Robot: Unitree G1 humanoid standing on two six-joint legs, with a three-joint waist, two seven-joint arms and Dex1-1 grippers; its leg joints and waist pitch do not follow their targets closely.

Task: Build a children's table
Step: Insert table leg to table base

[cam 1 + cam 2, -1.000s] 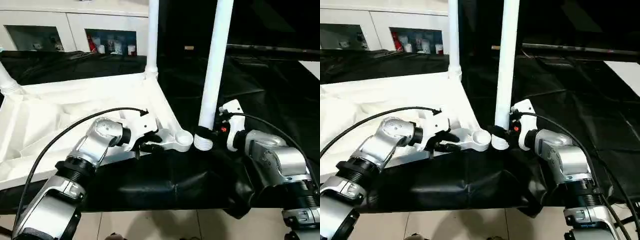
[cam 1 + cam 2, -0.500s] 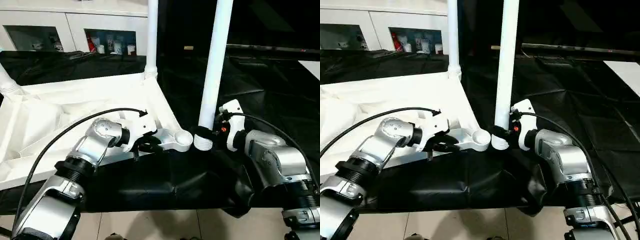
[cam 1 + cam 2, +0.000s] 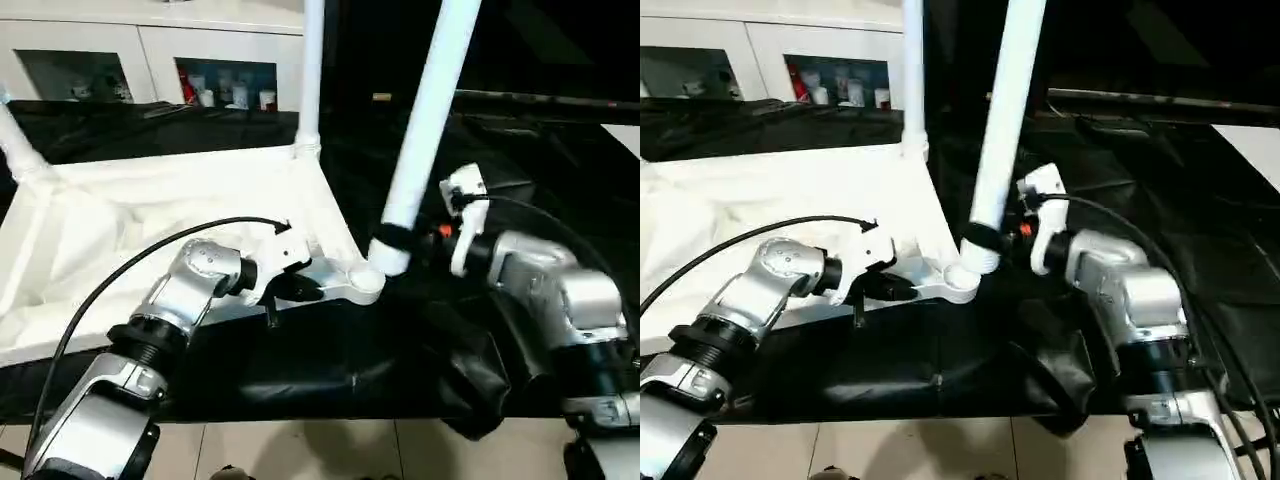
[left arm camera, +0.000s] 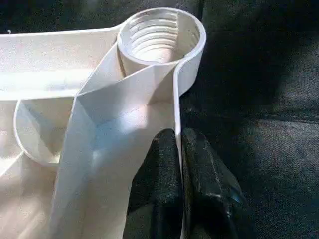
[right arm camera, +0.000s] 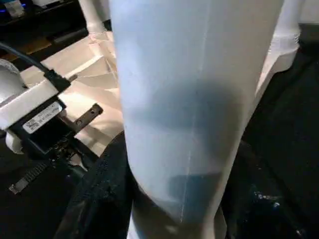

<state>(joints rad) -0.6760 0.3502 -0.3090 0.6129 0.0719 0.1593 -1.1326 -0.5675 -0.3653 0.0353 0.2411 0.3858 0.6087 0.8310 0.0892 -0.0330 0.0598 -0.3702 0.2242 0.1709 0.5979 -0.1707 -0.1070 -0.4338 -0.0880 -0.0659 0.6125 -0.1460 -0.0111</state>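
The children's table top (image 3: 150, 220) lies upside down on black cloth, ribbed side up. One white leg (image 3: 311, 70) stands in its far right corner, and another leg (image 3: 18, 150) rises at the far left. My left gripper (image 4: 178, 142) is shut on the top's rim wall just left of the near right corner's threaded socket (image 4: 162, 37). My right gripper (image 3: 397, 240) is shut on a third leg (image 3: 425, 120) near its lower end. That leg leans to the right at its top. Its foot (image 3: 965, 265) hangs at the socket (image 3: 362, 283), slightly to its right.
A white cabinet (image 3: 150, 55) with glass-fronted shelves stands behind the work surface. Black cloth (image 3: 350, 360) covers the surface and bunches under my right forearm. Tiled floor (image 3: 300, 450) shows past the front edge. A dark bar (image 3: 540, 98) crosses the back right.
My left gripper has closed onto the rim beside the socket. My right gripper has lifted the leg, tilted it and carried its lower end left, towards the socket.
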